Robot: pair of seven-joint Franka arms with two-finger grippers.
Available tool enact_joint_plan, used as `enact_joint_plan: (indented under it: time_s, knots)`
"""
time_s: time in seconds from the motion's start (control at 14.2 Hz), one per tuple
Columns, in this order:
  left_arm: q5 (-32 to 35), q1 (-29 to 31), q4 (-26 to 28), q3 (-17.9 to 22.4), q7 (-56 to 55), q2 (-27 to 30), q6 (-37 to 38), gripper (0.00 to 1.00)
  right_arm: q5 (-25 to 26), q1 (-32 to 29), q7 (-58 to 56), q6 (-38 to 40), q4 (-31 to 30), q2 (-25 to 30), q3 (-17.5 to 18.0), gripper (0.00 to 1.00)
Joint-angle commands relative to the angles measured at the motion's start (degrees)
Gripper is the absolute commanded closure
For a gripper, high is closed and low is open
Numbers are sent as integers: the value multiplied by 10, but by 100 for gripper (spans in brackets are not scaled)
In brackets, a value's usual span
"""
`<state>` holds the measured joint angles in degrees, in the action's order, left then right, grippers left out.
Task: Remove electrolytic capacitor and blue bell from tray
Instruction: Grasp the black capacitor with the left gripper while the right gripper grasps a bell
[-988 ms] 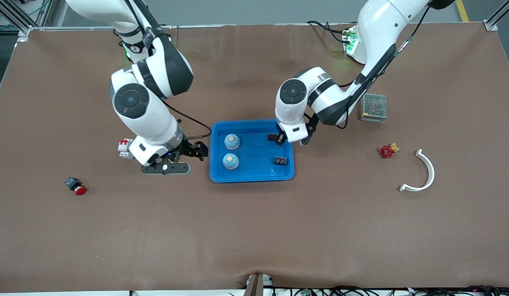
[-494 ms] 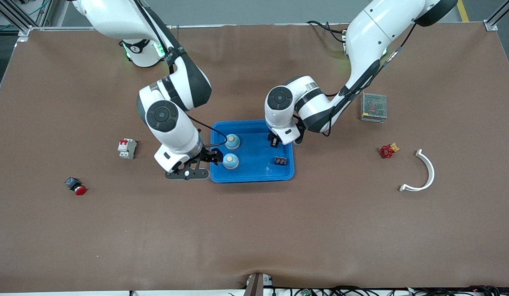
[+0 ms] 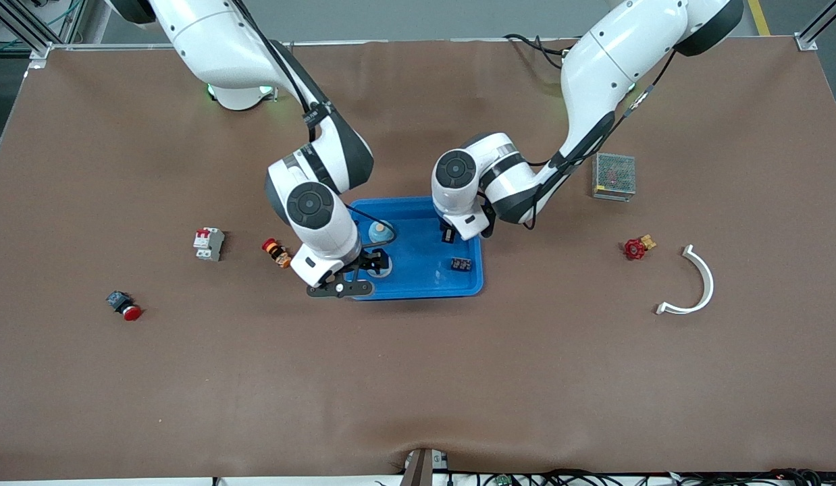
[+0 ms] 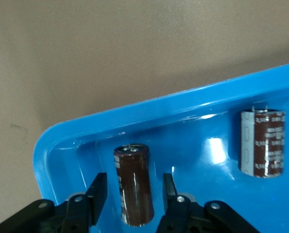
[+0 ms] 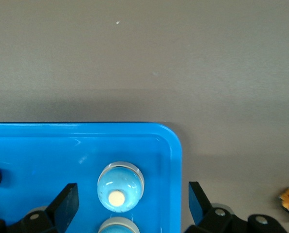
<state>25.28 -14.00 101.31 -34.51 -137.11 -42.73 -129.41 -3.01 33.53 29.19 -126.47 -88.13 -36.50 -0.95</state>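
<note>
Left gripper (image 4: pixel 131 194) sits low in the blue tray (image 3: pixel 418 287) mid-frame, fingers either side of the brown capacitor (image 4: pixel 133 183) but not touching, lined up to grab; right gripper (image 3: pixel 372 262) hangs wide apart over a blue bell (image 5: pixel 120 186).

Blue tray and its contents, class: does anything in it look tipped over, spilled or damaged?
Nothing stands out. In the bright-blue plastic tray two round blue bells sit dome-up, and two brown cylindrical electrolytic capacitors lie on their sides, apart, unbroken. The left gripper straddles one capacitor; the right gripper is open over the bells.
</note>
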Motion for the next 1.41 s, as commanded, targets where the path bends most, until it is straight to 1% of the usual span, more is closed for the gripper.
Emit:
enact_joint_plan:
  time_s: [0.0,0.07,0.14,0.35,0.56,0.71,0.92,0.99,1.13,1.34]
  knots:
    - [19,-6,-10,5,-11,-10,-6,66,-2,6,12,-3,11,-15,-5,0]
    - [20,-5,-10,5,-8,-8,-5,86,-2,13,12,-4,11,-17,-5,0]
    - [20,-2,-10,5,-5,-5,-2,100,-2,19,12,-7,9,-18,-5,0]
    - [33,6,-10,4,10,22,13,100,-2,25,12,-22,6,-30,-5,0]
    - [30,7,-12,3,53,70,77,100,-2,31,12,-36,2,-41,-5,0]
    - [24,20,-12,-1,106,94,123,100,-1,33,12,-47,0,-51,-5,0]
    - [21,42,-8,-8,205,129,193,100,0,36,11,-83,-26,-54,-5,0]
    - [16,58,-8,-20,247,135,217,100,0,36,11,-84,-28,-54,-5,0]
    - [-8,116,-7,-51,322,149,257,100,1,37,11,-84,-34,-54,-5,0]
    - [-44,244,0,-125,440,162,317,100,1,44,11,-93,-45,-54,-6,0]
